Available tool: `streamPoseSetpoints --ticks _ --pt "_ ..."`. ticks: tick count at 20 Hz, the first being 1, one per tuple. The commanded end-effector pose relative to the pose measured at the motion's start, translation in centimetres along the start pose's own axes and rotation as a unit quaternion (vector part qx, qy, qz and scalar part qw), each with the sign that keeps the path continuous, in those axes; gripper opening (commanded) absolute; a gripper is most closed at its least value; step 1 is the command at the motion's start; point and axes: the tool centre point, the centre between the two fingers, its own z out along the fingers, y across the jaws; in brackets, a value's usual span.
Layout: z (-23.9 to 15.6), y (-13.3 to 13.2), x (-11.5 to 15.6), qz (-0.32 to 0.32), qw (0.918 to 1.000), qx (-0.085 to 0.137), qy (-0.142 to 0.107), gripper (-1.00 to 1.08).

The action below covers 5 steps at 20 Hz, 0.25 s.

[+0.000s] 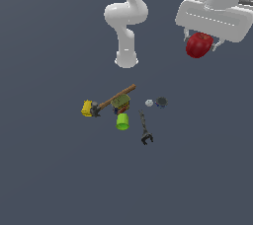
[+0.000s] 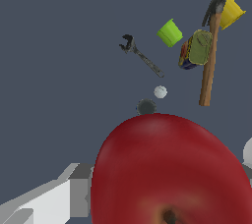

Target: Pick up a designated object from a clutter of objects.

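The glossy red apple-like ball (image 1: 198,45) hangs under my white hand at the upper part of the exterior view's right, high above the floor. My gripper (image 1: 199,46) is shut on it; the fingers show on both sides. In the wrist view the apple (image 2: 170,169) fills the foreground, with a grey finger (image 2: 81,193) beside it. The clutter lies far below: yellow cup (image 1: 87,108), wooden-handled hammer (image 1: 116,95), olive can (image 1: 120,102), green cup (image 1: 122,121), white ball (image 1: 149,102), dark round piece (image 1: 161,102), dark wrench.
The arm's white base (image 1: 126,60) stands behind the clutter. The wrist view shows the same items on the dark floor: green cup (image 2: 170,33), wrench, hammer (image 2: 210,56), yellow cup (image 2: 230,13).
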Motion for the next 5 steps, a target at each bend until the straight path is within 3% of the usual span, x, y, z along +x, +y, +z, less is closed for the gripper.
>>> streamPoseSetpoints --ticks 1,5 --pt "-0.23 -0.16 -0.03 0.000 1.0000 0.001 0.000 -1.00" --pt "-0.09 -0.03 0.10 0.000 1.0000 0.001 0.001 -1.00"
